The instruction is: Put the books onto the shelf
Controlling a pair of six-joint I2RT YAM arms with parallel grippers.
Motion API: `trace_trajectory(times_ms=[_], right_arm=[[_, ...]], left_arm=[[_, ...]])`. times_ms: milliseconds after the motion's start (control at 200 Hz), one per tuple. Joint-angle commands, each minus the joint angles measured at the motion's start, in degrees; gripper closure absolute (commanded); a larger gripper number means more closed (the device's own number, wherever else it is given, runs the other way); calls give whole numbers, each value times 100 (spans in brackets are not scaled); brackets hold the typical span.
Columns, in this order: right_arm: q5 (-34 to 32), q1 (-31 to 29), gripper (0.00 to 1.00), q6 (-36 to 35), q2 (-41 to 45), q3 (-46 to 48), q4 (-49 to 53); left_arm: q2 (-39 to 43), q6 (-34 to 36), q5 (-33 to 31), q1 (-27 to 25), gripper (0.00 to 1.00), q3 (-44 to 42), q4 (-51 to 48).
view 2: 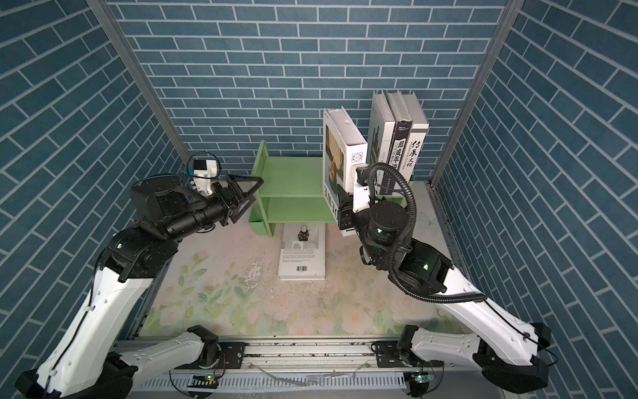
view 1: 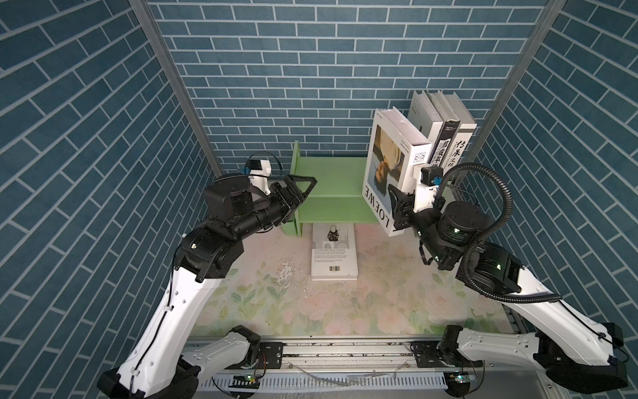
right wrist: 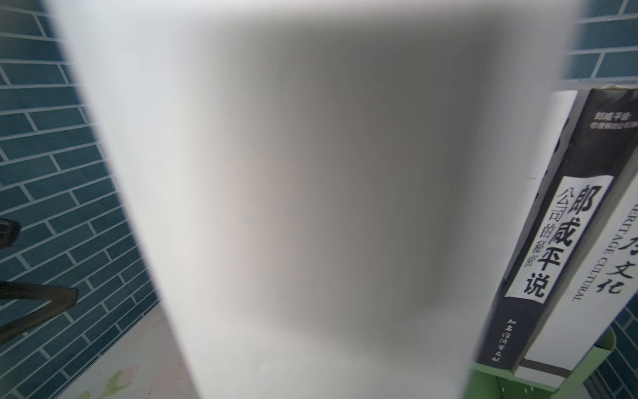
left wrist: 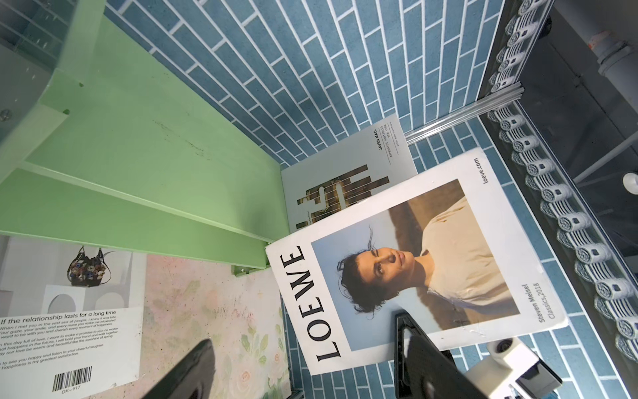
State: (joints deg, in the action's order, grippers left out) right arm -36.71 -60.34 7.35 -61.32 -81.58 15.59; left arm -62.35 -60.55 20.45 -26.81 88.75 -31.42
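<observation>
White LOEWE book (view 1: 390, 159) shows a portrait cover photo.

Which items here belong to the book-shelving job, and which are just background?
Job: LOEWE book, flat white book, green shelf, three shelved books.
Not job: floral table cover, blue brick walls.

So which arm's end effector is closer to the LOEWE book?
Right. The right end effector grips the LOEWE book; the left end effector hangs open near the green shelf, apart from the book.
</observation>
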Motion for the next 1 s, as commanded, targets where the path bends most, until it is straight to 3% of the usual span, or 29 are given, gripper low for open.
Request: trace_trajectory(times_ms=[0, 325, 615, 995], right_arm=[[112, 76, 71, 286, -9, -178, -355], [150, 206, 72, 336, -214, -344, -492], [-223, 394, 72, 1096, -216, -354, -936], [-144, 581, 73, 1402, -355, -659, -827]], left_arm=[[-78, 278, 107, 19, 11, -15, 302], [-449, 480, 363, 26, 10, 151, 469], [-479, 135, 547, 17, 8, -550, 1322], [-594, 80, 425, -408, 5, -812, 1596]])
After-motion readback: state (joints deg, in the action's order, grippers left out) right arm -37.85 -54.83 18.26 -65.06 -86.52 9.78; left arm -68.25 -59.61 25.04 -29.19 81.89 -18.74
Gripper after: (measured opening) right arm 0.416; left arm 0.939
